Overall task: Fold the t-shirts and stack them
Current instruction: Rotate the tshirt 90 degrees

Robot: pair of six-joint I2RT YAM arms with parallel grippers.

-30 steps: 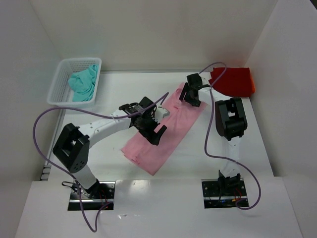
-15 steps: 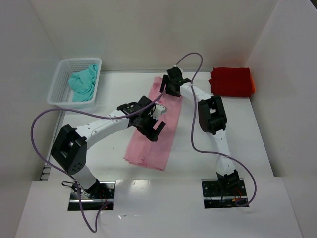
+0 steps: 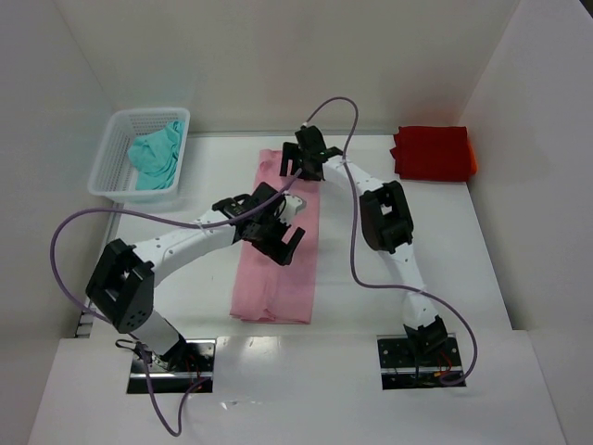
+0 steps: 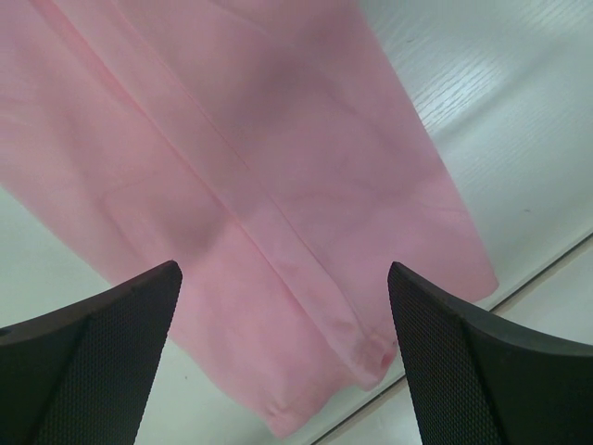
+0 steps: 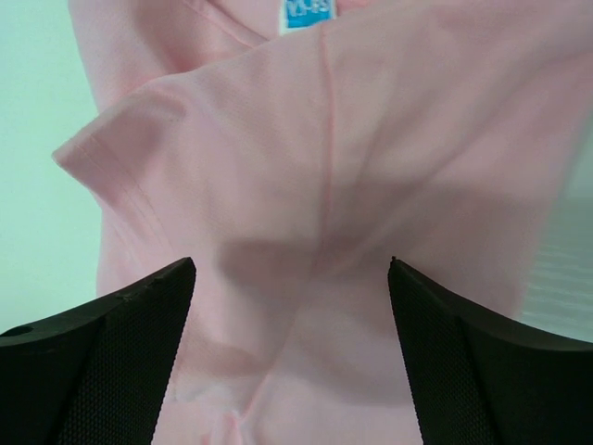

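The light pink t-shirt (image 3: 276, 278) lies as a long narrow strip down the middle of the table. My left gripper (image 3: 280, 239) hovers over its middle, open, with only pink cloth (image 4: 278, 139) below the jaws (image 4: 283, 267). My right gripper (image 3: 302, 160) is over the strip's far end, open, and nothing sits between its fingers (image 5: 290, 262). There a sleeve fold (image 5: 278, 139) and a blue neck label (image 5: 308, 11) show. The bright red t-shirt (image 3: 434, 153) lies folded at the back right. The teal t-shirt (image 3: 154, 155) is crumpled in the basket.
A white mesh basket (image 3: 119, 130) stands at the back left. White walls close in the table on the left, back and right. Purple cables (image 3: 83, 222) loop above both arms. The pink strip's near end (image 4: 371, 357) lies close to the table's front edge.
The right gripper swept left across the back, swinging the pink shirt's far end from a diagonal to nearly straight, and its jaws widened. The left gripper shifted slightly left and stayed open.
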